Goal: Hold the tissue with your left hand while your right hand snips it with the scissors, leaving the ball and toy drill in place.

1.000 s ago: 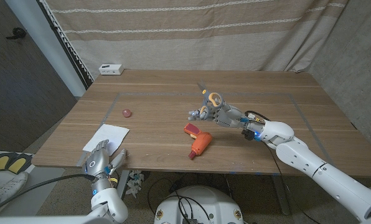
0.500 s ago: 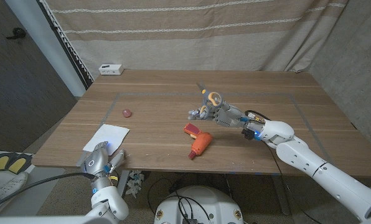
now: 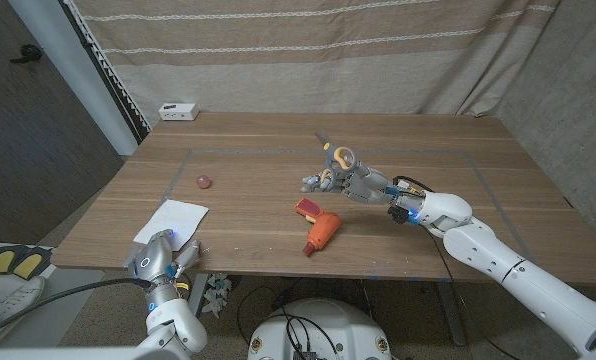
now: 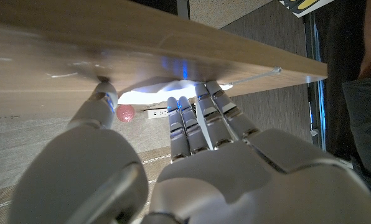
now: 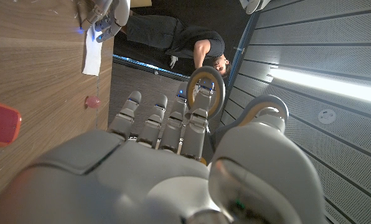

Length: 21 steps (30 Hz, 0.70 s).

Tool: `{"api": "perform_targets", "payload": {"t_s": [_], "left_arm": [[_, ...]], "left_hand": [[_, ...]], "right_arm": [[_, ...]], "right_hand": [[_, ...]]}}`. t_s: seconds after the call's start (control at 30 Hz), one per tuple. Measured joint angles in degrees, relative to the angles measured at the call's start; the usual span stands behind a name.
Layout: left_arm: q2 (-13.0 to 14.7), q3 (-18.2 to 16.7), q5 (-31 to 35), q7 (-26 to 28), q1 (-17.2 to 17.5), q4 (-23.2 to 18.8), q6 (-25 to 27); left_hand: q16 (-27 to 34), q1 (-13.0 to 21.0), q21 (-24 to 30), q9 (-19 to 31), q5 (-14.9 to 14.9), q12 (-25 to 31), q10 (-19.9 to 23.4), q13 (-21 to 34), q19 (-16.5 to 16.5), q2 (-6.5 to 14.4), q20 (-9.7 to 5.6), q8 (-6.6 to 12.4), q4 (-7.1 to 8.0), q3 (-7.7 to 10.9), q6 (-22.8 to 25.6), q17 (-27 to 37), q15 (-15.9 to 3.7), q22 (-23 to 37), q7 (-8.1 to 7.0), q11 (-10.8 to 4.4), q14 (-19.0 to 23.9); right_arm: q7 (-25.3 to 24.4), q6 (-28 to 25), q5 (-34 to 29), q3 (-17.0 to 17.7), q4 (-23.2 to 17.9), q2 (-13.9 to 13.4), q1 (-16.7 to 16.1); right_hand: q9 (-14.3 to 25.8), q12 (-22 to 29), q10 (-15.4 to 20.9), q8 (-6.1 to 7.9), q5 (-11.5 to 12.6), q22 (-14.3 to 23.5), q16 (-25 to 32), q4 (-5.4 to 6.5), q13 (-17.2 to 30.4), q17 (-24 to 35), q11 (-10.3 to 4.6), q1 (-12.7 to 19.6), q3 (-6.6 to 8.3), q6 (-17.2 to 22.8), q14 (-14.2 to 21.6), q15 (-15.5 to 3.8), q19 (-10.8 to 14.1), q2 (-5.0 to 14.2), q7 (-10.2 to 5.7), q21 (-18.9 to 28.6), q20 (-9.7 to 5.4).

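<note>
Gripping scissors (image 3: 335,156) by yellow handles, right hand (image 3: 352,182) raised over table (image 3: 248,190); left hand (image 3: 161,252), fingers partly curled, at table's near edge over tissue (image 3: 171,218), holding nothing

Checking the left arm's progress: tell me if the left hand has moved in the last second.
Yes, slightly. The left hand has lowered a little at the table's near edge, still overlapping the tissue's near corner.

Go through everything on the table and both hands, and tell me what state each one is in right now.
tissue: flat at the table's near left edge, uncut, not held.
scissors: lifted off the table, held by the right hand.
left hand: at the table edge over the tissue, holding nothing.
ball: resting, untouched.
toy drill: lying on its side, untouched.
</note>
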Motion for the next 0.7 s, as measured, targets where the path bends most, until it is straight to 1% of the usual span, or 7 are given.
{"api": "perform_targets", "payload": {"t_s": [0.03, 0.13, 0.27, 0.3, 0.43, 0.53, 0.7], "left_arm": [[-0.07, 0.05, -0.06, 0.03, -0.13, 0.13, 0.01], [-0.45, 0.21, -0.13, 0.49, -0.45, 0.49, -0.07], [-0.45, 0.21, -0.16, 1.42, -0.45, 0.49, -0.57], [-1.06, 0.48, -0.17, 1.65, -0.82, 1.16, -0.66], [-1.42, 0.7, -0.16, 2.65, -1.05, 1.53, -1.07], [-1.87, 1.01, -0.06, 3.32, -1.32, 2.03, -1.39], [-2.64, 1.37, 0.35, 4.65, -1.62, 2.68, -1.67]], "left_hand": [[0.07, 0.74, 0.3, 0.0, -0.18, 0.24, 0.92, 0.0, 0.0, 0.04, 0.0, 0.08, -0.08, 0.09, 0.96, 0.0, -0.69, 0.0, 0.1, 0.09, 0.92], [0.07, 2.95, 1.22, 0.0, -0.72, 0.97, 4.08, 0.0, 1.12, 0.48, -0.09, 0.91, 0.06, 0.69, 4.34, -0.28, -1.39, 0.0, 0.15, -0.2, 4.41], [0.07, 5.43, 2.48, 0.01, -1.21, 1.32, 7.88, -0.27, 1.53, 0.23, -0.08, 1.56, -0.28, 1.36, 8.4, -0.3, -4.29, 0.01, 0.53, -0.29, 7.56], [0.07, 6.18, 2.67, 0.0, -1.38, 1.32, 8.65, -0.27, 1.53, 0.15, -0.08, 1.56, -0.32, 1.74, 8.99, -0.3, -4.98, 0.01, 0.55, -0.28, 8.26], [0.17, 9.66, 4.75, -0.19, -1.39, 2.57, 13.17, -0.27, 2.35, 0.17, 0.73, 1.56, -0.54, 2.8, 10.13, -0.31, -6.31, 0.02, -0.37, -1.21, 12.2], [0.19, 13.39, 6.06, -0.1, -1.4, 3.46, 17.66, -0.3, 2.86, 1.15, 1.23, 1.5, -0.44, 4.65, 11.37, -0.31, -6.95, 0.02, -1.02, -1.38, 15.13], [0.2, 20.22, 8.87, -0.1, -1.1, 4.42, 24.22, -0.08, 4.11, 3.1, 1.82, 0.85, -0.37, 8.04, 12.97, -0.31, -7.25, 0.02, -1.19, -1.97, 18.3]], "right_arm": [[0.0, 0.0, 0.0, 0.0, 0.0, -0.02, 0.02], [-0.06, -0.1, -0.01, 0.01, -0.02, -0.07, 0.1], [-0.06, -0.1, -0.01, 0.09, -0.03, -0.13, 0.12], [-0.08, -0.13, -0.01, 0.14, -0.03, -0.16, 0.12], [-0.08, -0.13, -0.01, 0.34, -0.03, -0.24, 0.12], [-0.11, -0.13, 0.14, 0.47, -0.03, -0.3, 0.1], [-0.11, -0.05, 0.32, 0.7, -0.03, -0.39, -0.09]], "right_hand": [[0.0, 0.0, 0.0, 0.0, 0.0, 0.0, 0.0, 0.0, 0.0, 0.0, 0.0, -0.11, 0.0, -0.02, 0.0, 0.0, 0.0, 0.11, -0.02, 0.0, 0.0], [0.0, 0.0, 0.0, 0.0, 0.0, 0.0, 0.0, -0.06, 0.0, 0.0, 0.0, -0.23, 0.06, -0.02, 0.0, 0.0, 0.0, 0.23, -0.02, 0.0, 0.0], [0.0, 0.0, 0.0, -0.07, -0.01, 0.0, 0.0, -0.25, 0.0, -0.2, 0.0, -0.23, 0.25, -0.02, 0.0, 0.0, 0.0, 0.23, -0.02, 0.0, 0.0], [-0.01, 0.0, 0.0, -0.42, -0.22, 0.0, 0.0, -0.25, 0.0, -0.27, 0.0, -0.23, 0.25, -0.02, 0.0, 0.0, 0.0, 0.23, -0.02, 0.0, 0.0], [-0.01, 0.0, 0.0, -0.44, -0.22, 0.0, 0.0, -0.25, 0.01, -0.28, 0.0, -0.23, 0.25, -0.02, 0.0, 0.0, 0.0, 0.23, -0.02, 0.0, 0.0], [-0.01, 0.0, 0.0, -0.44, -0.22, 0.0, 0.0, -0.25, 0.01, -0.28, 0.0, -0.23, 0.25, -0.02, 0.0, 0.0, 0.0, 0.23, -0.02, 0.0, 0.0], [-0.02, 0.0, 0.0, -0.44, -0.22, 0.0, 0.0, -0.25, -0.12, -0.27, 0.0, -0.23, 0.25, -0.02, 0.0, 0.0, 0.0, 0.23, -0.02, 0.0, 0.0]]}}
